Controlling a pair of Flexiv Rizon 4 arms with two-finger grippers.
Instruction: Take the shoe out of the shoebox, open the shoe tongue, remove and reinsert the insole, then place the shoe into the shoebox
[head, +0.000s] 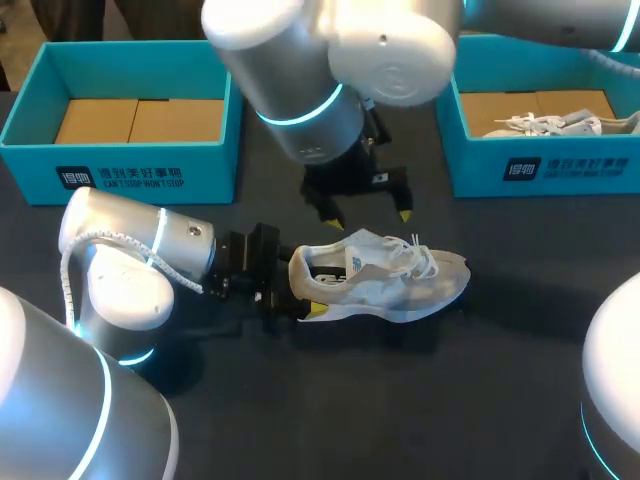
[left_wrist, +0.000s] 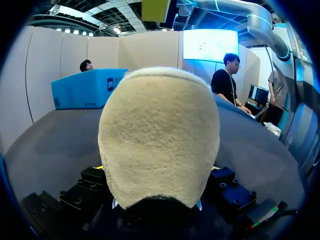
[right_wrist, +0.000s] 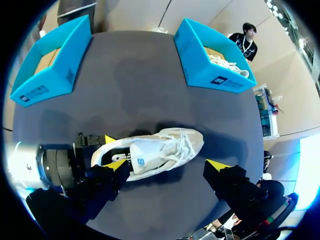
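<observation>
Dark tabletop (head: 500, 390); teal shoebox (head: 150, 172) at 10 o'clock, 2nd shoebox (head: 560, 165) at 2. Shoe (head: 395, 282) sits out at centre, toe to 3. L gripper (head: 300, 287) pinches its heel from 9; R gripper (head: 370, 215) hangs wide open at 12, holding nothing. I'd drop R onto the tongue (right_wrist: 145, 152) behind the laces (head: 415, 255) and lift slowly, w/ L clamped firm.

Dark print beside a dark square logo runs along the front wall of the left shoebox (head: 130, 180) and of the right shoebox (head: 560, 168). The shoe (head: 385, 285) bears a blue logo on its tongue.
</observation>
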